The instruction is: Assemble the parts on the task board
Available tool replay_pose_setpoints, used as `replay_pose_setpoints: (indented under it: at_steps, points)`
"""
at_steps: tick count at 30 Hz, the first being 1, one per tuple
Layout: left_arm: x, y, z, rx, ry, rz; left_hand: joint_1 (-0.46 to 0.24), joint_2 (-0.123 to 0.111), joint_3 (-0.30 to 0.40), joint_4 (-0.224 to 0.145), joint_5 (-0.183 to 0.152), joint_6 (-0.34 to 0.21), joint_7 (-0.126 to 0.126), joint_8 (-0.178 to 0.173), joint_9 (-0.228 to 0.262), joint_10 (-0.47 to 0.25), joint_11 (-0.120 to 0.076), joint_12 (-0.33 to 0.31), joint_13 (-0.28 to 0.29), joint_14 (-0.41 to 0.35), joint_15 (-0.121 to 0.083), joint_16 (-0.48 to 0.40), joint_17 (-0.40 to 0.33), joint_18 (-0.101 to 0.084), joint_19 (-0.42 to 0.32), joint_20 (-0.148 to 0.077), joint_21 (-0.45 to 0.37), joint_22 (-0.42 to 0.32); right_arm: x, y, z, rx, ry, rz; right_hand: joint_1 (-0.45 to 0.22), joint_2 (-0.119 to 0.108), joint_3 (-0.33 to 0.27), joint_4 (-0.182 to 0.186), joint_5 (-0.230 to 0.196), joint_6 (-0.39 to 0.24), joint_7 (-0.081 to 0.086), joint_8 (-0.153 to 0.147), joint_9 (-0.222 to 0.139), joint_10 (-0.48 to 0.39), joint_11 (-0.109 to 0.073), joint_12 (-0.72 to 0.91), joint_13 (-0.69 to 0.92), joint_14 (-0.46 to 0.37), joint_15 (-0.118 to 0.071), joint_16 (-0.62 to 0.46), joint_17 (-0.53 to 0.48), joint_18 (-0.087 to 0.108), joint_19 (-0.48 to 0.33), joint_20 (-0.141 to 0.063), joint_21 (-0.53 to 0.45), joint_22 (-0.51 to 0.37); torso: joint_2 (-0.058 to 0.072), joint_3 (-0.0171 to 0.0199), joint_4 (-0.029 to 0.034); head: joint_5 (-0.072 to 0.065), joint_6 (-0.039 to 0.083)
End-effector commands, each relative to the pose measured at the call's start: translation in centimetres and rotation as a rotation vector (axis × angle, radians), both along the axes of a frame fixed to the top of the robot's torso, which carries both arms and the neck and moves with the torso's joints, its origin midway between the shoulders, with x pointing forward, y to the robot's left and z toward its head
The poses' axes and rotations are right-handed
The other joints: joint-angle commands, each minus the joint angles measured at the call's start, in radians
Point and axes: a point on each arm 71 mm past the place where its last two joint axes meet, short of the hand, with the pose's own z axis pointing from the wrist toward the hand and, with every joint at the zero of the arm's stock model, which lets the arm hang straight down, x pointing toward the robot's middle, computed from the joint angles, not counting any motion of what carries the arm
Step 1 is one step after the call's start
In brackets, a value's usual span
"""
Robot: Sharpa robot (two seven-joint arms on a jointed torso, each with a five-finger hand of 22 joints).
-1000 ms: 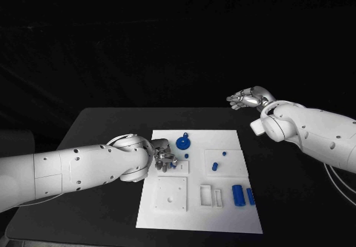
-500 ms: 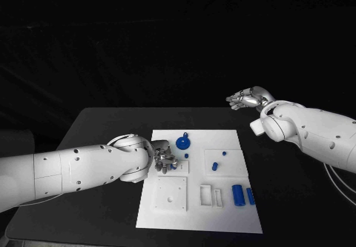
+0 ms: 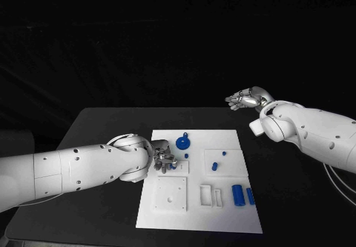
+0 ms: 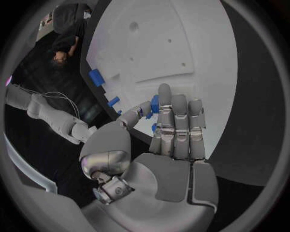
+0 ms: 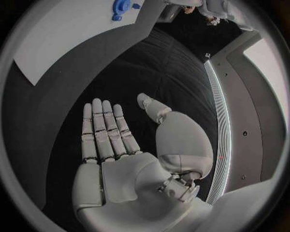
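Note:
The white task board (image 3: 223,216) lies in the middle of the table. My left hand (image 3: 164,158) hovers over a small white block (image 3: 180,166) near the board's left edge. Its thumb and a finger pinch a small blue part (image 4: 154,103) just above the board (image 4: 187,43). On the board sit a round blue gear-like part (image 3: 183,140), a blue peg (image 3: 214,166), two small blue studs (image 3: 186,155) (image 3: 223,153) and two blue cylinders (image 3: 238,194) (image 4: 96,77). My right hand (image 3: 247,98) (image 5: 115,145) is raised beyond the table's far right corner, fingers straight and apart, holding nothing.
A square white plate (image 3: 171,194) and two white frames (image 3: 206,195) occupy the board's near half. Black table (image 3: 104,128) surrounds the board. The right wrist view shows the gear-like part (image 5: 121,7) on the board (image 5: 66,38) far from the hand.
The left hand's fingers have barely moved over the small white block. The right hand has held still.

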Motion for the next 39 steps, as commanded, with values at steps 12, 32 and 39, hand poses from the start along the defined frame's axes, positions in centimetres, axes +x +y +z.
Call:
replay_pose_setpoints:
  at_steps: [12,32,39]
  points:
    - [-0.27,0.08,0.43,-0.110,-0.042,0.083,0.007,0.003,0.020,-0.013,0.006,0.094,-0.077,-0.032,0.038,0.021,-0.049,0.162,0.081,0.066,-0.086,0.239,-0.020,0.022,0.091,-0.148,0.192,0.023,-0.13,0.12,0.04,0.000,0.005,0.017,0.012,-0.003,-0.006,-0.001,0.004,-0.007,0.004,0.008,-0.004,0.010,0.002,-0.012,-0.008,0.005,0.000,-0.001,-0.006,-0.002,-0.010,0.001,-0.009,0.003,0.000,0.0004,-0.0001,-0.003,0.001]
    - [-0.81,0.37,-0.10,-0.087,-0.010,0.097,0.011,0.008,0.025,-0.012,-0.014,0.093,-0.080,-0.055,0.048,-0.008,-0.056,0.236,0.095,0.101,-0.097,0.336,-0.053,0.040,0.126,-0.159,0.246,0.019,-0.22,0.19,0.05,0.000,0.006,0.020,0.011,-0.002,-0.007,0.002,0.004,-0.007,0.004,0.009,-0.006,0.014,0.002,-0.017,-0.013,0.004,0.001,-0.001,-0.011,-0.002,-0.012,0.002,-0.010,0.004,0.000,0.0006,-0.0003,0.000,-0.003]
    - [-0.75,0.47,-0.39,-0.063,-0.010,0.095,0.010,0.012,0.025,-0.011,-0.018,0.092,-0.080,-0.061,0.050,-0.014,-0.057,0.242,0.090,0.116,-0.098,0.361,-0.057,0.047,0.139,-0.160,0.259,0.018,-0.25,0.32,0.07,0.001,0.005,0.023,0.011,-0.003,-0.008,0.002,0.005,-0.007,0.004,0.010,-0.008,0.015,0.002,-0.019,-0.015,0.003,0.001,-0.001,-0.013,-0.002,-0.013,0.003,-0.010,0.005,0.001,0.0011,0.0002,0.001,-0.003]
